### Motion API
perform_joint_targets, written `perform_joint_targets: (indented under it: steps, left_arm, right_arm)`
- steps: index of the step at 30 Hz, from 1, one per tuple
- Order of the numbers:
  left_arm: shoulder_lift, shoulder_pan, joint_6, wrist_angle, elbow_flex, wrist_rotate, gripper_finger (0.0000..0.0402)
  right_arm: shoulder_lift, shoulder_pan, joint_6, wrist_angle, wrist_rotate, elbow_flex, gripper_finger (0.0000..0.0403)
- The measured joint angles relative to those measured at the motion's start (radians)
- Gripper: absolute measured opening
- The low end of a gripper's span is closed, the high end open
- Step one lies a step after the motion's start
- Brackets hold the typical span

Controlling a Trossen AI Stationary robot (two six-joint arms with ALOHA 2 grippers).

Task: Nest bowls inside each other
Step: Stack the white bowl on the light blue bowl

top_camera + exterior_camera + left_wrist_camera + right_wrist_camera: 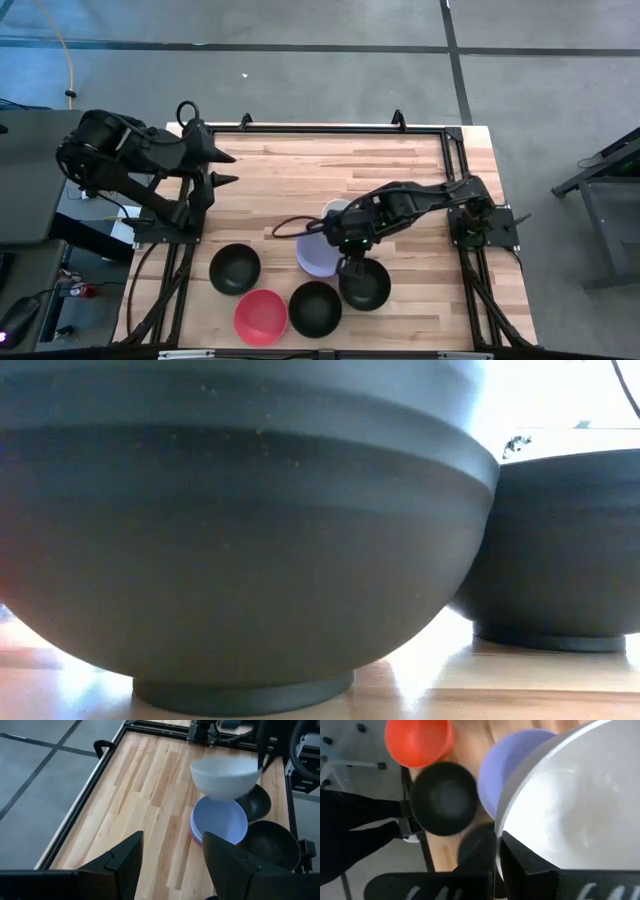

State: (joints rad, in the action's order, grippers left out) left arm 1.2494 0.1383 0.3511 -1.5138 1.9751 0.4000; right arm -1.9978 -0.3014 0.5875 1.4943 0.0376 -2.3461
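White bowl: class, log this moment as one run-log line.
right gripper: shut on white bowl | above lavender bowl | left gripper: open, waiting

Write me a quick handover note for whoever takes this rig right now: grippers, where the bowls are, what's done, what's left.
Right gripper: shut on the rim of a white bowl, held in the air over the lavender bowl.
Left gripper: open, empty, parked at the table's far left corner.
Lavender bowl tops a small stack; a pinkish rim shows beneath it, so some nesting is done.
Loose on the table: three black bowls and the red bowl, near the front edge.
Left: set the white bowl into the stack, then nest the four loose bowls.
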Motion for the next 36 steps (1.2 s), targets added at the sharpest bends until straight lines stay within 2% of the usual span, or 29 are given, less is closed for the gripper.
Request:
perform_joint_targets:
  steps: [13,22,28,36]
  left_arm:
    - [-0.003,0.0,0.024,0.007,-0.007,0.0,0.0191]
    - [-0.039,0.038,0.099,0.022,-0.195,-0.008,0.0191]
    - [-0.087,0.088,0.155,0.118,-0.335,-0.008,0.0191]
    - [-0.136,0.149,0.233,0.21,-0.414,0.005,0.0191]
  right_arm:
    - [-0.088,0.001,-0.082,-0.134,0.024,0.008,0.0]
    - [-0.184,0.001,-0.13,-0.113,0.077,0.009,0.0]
    - [-0.212,0.001,-0.142,-0.07,0.08,0.017,0.0]
    - [-0.219,0.0,-0.136,-0.069,0.087,0.041,0.0]
